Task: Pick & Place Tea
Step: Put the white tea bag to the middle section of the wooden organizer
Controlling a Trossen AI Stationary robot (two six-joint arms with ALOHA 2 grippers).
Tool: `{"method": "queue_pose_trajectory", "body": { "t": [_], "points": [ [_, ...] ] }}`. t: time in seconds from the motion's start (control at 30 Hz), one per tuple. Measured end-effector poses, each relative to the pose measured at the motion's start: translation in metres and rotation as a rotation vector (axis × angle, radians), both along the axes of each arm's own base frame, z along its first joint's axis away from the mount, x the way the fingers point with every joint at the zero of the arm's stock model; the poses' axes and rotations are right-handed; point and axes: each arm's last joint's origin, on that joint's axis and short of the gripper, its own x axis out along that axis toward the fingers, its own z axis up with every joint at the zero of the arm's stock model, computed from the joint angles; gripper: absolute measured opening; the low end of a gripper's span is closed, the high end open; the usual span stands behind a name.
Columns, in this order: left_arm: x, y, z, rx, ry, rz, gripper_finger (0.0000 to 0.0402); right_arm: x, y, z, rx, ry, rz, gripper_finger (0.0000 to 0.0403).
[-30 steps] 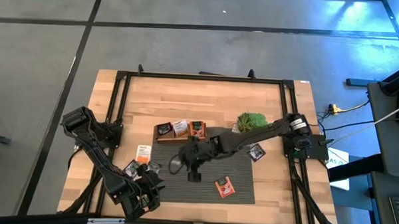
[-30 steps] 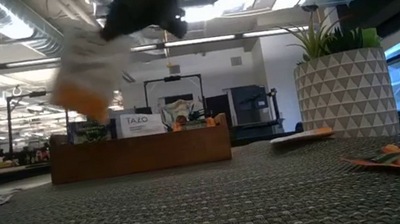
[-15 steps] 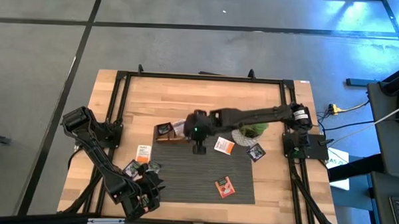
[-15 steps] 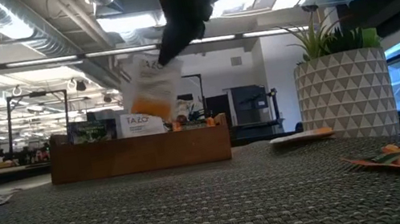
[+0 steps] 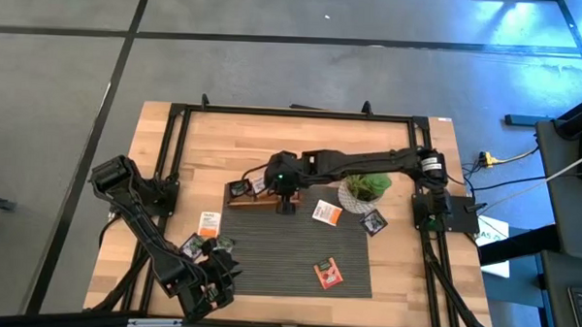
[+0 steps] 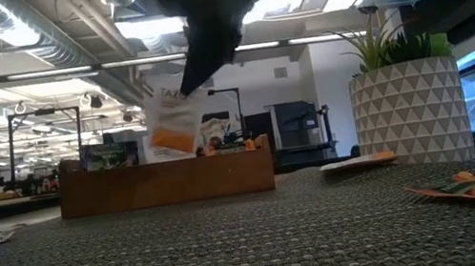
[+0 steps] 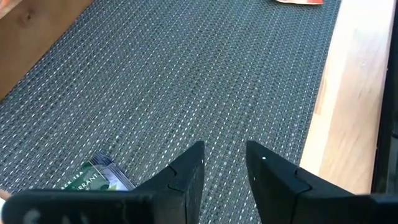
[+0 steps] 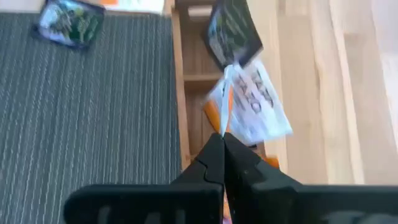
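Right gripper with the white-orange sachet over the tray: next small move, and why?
Probably lower, then open. The right gripper is shut on the white-orange sachet, which hangs above the wooden tray, apparently over its middle compartment, not yet inside.

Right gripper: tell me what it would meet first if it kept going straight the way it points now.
Probably the wooden tray. The right gripper, shut on a white-and-orange tea sachet, points down over it, so the sachet would likely reach a compartment first; which one is unclear.
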Motion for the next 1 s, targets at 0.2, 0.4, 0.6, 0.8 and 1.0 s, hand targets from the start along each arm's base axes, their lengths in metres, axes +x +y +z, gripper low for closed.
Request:
{"method": "queue_pose_trajectory", "body": {
  "t": [0.2,0.4,0.6,0.8,1.0],
  "points": [
    [0.0,0.0,0.0,-0.002,-0.001,0.001,0.0114,0.007,0.0,-0.016,-0.015,0.024,0.024,0.0002],
    [0.001,0.0,0.0,-0.01,-0.001,0.0,0.0114,0.01,0.0,-0.024,-0.032,0.03,0.044,0.0004],
    [0.001,-0.001,0.0,-0.017,-0.005,0.0,0.0114,0.013,-0.001,-0.021,-0.068,-0.008,0.057,0.0005],
    [0.002,-0.001,0.001,-0.024,-0.011,0.0,0.0114,0.013,-0.003,-0.021,-0.17,-0.002,0.085,0.0025],
    [0.002,-0.001,0.001,-0.024,-0.011,-0.001,0.0114,0.014,-0.003,-0.02,-0.209,0.0,0.137,0.0069]
  ]
}}
